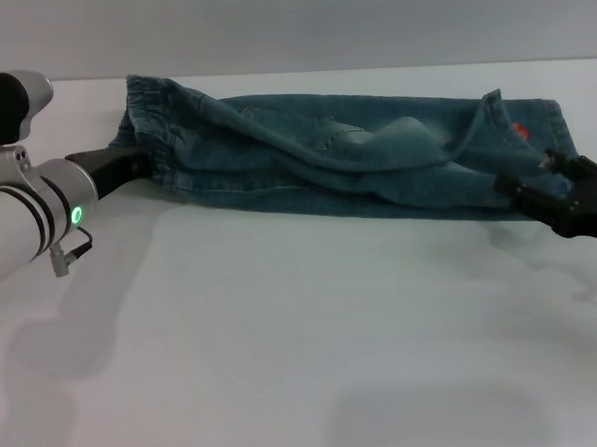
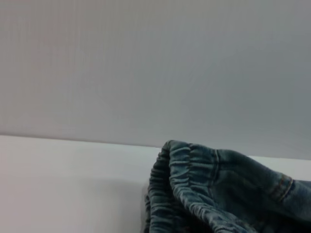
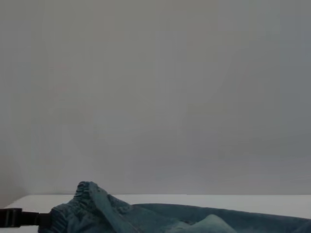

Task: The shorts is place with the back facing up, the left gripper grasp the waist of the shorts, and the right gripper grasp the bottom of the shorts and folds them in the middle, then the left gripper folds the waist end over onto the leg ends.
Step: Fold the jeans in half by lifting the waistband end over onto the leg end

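Note:
The blue denim shorts [image 1: 345,151] lie folded lengthwise along the far side of the white table [image 1: 284,334]. The elastic waist [image 1: 148,116] is at the left and the leg ends [image 1: 524,137] at the right. My left gripper [image 1: 140,162] is shut on the waist, its tips buried in the gathered cloth. The waist's ruffled band [image 2: 194,189] shows in the left wrist view's lower middle. My right gripper [image 1: 539,183] is open at the bottom hem of the legs, a little above the table. The right wrist view looks along the shorts [image 3: 146,216] to the left gripper [image 3: 19,217] far off.
A plain grey wall [image 1: 318,22] rises right behind the table's far edge, close to the shorts. White tabletop stretches from the shorts toward the front. A small red mark [image 1: 520,130] shows on the cloth near the leg ends.

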`<state>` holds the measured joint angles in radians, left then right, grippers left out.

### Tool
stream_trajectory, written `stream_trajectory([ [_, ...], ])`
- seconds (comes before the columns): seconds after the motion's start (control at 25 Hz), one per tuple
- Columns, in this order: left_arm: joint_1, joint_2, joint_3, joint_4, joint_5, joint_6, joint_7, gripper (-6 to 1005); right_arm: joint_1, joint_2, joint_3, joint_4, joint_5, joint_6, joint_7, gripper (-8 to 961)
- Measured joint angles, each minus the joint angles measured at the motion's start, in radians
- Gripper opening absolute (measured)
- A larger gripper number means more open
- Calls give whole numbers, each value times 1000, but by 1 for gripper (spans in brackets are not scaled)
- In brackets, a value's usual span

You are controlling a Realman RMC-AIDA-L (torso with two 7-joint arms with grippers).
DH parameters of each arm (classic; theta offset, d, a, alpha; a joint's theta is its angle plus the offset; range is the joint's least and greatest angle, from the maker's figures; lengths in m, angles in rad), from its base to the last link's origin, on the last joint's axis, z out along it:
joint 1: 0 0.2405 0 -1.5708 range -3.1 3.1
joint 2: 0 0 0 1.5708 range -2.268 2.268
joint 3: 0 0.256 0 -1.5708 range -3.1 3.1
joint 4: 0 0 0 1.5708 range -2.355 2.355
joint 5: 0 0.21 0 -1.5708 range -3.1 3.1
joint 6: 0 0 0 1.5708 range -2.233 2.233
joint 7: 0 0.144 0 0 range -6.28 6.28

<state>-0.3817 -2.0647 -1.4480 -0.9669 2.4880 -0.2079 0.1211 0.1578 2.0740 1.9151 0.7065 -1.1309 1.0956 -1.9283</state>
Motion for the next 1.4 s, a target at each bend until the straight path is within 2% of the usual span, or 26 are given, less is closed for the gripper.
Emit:
stream_trajectory([
  [0.16, 11, 0, 0, -15, 1, -14, 0, 32, 9, 1, -16, -3, 0, 2, 4, 834],
  [0.2, 37, 0, 2, -60, 0, -45, 0, 32, 12, 1, -29, -4, 0, 3, 5, 835],
  [0.32, 37, 0, 2, -60, 0, -45, 0, 32, 17, 2, -59, -6, 0, 1, 5, 835],
  [0.36, 89, 1, 12, -158, 1, -83, 0, 32, 19, 3, -65, -6, 0, -2, 5, 835],
  [0.52, 112, 2, 12, -210, 3, -114, 0, 32, 32, 3, -76, -14, 0, -5, 8, 835],
  [0.88, 126, 2, 16, -252, 4, -156, 0, 32, 43, -1, -83, -24, -9, -19, 23, 591],
  [1.28, 159, 0, 27, -329, 4, -175, 0, 32, 151, 2, -155, -91, -14, -31, 1, 357],
  [1.4, 178, 1, 28, -361, 4, -183, 0, 32, 169, 2, -180, -93, -14, -42, -1, 217],
])
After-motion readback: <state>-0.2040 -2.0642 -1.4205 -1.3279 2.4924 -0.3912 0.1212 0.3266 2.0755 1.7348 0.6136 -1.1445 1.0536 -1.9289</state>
